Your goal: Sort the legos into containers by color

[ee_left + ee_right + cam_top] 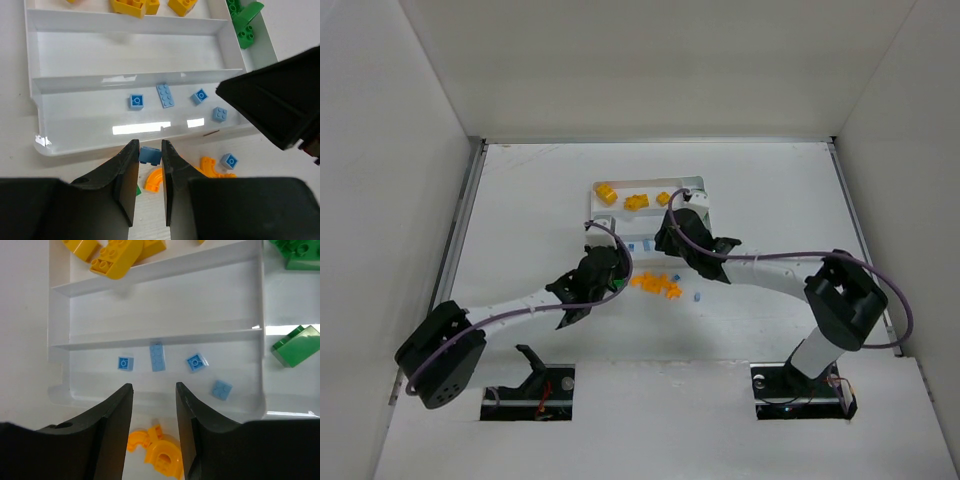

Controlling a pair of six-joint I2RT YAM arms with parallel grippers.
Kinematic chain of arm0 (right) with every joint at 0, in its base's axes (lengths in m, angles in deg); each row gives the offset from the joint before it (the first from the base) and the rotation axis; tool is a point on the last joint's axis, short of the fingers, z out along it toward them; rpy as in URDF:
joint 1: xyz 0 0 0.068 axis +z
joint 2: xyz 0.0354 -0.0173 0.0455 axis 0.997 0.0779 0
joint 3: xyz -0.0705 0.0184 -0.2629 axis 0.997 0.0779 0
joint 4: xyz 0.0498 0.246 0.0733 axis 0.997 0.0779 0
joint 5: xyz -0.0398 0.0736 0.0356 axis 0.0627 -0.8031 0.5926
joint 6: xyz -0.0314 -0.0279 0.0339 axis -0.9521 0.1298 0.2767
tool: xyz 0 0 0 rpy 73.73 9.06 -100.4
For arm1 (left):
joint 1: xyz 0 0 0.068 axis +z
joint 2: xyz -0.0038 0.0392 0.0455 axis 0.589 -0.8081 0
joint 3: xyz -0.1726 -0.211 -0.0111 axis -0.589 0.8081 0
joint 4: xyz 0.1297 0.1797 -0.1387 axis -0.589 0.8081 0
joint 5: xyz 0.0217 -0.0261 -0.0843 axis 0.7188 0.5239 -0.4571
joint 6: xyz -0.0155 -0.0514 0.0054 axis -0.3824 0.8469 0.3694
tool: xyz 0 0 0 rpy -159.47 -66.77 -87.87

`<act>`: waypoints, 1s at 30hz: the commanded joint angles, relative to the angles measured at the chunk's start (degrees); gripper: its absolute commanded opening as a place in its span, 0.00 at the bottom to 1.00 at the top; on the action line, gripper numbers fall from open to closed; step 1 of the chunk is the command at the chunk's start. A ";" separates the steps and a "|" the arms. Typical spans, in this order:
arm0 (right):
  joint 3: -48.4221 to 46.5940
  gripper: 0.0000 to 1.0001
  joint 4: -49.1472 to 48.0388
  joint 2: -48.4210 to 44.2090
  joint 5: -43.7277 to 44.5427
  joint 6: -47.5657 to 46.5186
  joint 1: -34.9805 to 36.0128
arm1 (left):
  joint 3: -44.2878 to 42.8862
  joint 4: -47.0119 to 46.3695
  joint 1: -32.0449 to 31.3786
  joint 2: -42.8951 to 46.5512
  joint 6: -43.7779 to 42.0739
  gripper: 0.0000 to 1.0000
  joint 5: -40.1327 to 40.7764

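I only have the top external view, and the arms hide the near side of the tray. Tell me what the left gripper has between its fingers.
Observer: The left gripper is closed on a tiny pale blue plastic brick, just outside the near wall of the shallow white plastic tray.
Operator: Now report the right gripper.
Observer: The right gripper is open and holds nothing. It is above the near wall of the tray's nearest long section.
Operator: Count the blue pieces in that section.
Observer: It holds four pale blue bricks, all lying apart from one another.
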 commanded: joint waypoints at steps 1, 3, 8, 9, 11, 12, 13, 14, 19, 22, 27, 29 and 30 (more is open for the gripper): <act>1.56 0.45 -4.77 -2.26 -0.58 -0.97 -1.45 | -3.27 -2.72 1.25 -1.56 -1.53 0.15 0.93; 1.91 0.44 -4.85 -2.78 -1.20 -1.23 -1.90 | -4.23 -2.72 1.78 -2.61 -1.71 0.15 0.93; 6.29 0.33 -3.72 -6.38 -0.41 -2.37 -1.72 | -5.46 -3.51 3.01 -5.51 -2.06 0.15 1.02; 7.52 0.31 -2.67 -7.09 -0.06 -2.46 -1.46 | -5.73 -3.51 3.28 -6.21 -1.89 0.15 1.02; 10.16 0.26 0.49 -8.93 1.42 -1.76 -0.50 | -6.34 -3.77 3.63 -7.71 -1.71 0.15 1.02; 11.65 0.25 2.07 -10.24 3.00 -1.24 0.12 | -6.61 -4.12 3.63 -8.67 -1.71 0.15 1.02; 13.23 0.25 3.39 -11.74 5.10 -0.36 0.91 | -6.87 -4.39 3.63 -9.55 -1.62 0.15 1.02; 14.64 0.24 4.80 -13.32 7.04 0.52 1.79 | -7.05 -4.48 3.63 -10.26 -1.54 0.15 1.02; 19.83 0.38 11.66 -19.22 10.05 4.39 5.31 | -8.45 -4.48 3.81 -13.51 -1.27 0.17 1.28; 20.98 0.49 14.39 -19.66 9.87 6.23 7.06 | -9.16 -4.13 4.07 -14.74 -1.27 0.21 2.42; 21.07 0.48 14.39 -17.21 9.08 7.55 9.09 | -8.63 -4.13 4.07 -13.87 -1.80 0.35 5.59; 20.63 0.45 15.01 -15.98 9.08 8.17 9.09 | -8.46 -3.60 3.81 -12.73 -2.15 0.40 5.77; 20.45 0.44 15.27 -15.36 8.99 8.35 9.09 | -8.19 -3.42 3.55 -11.94 -2.24 0.41 5.77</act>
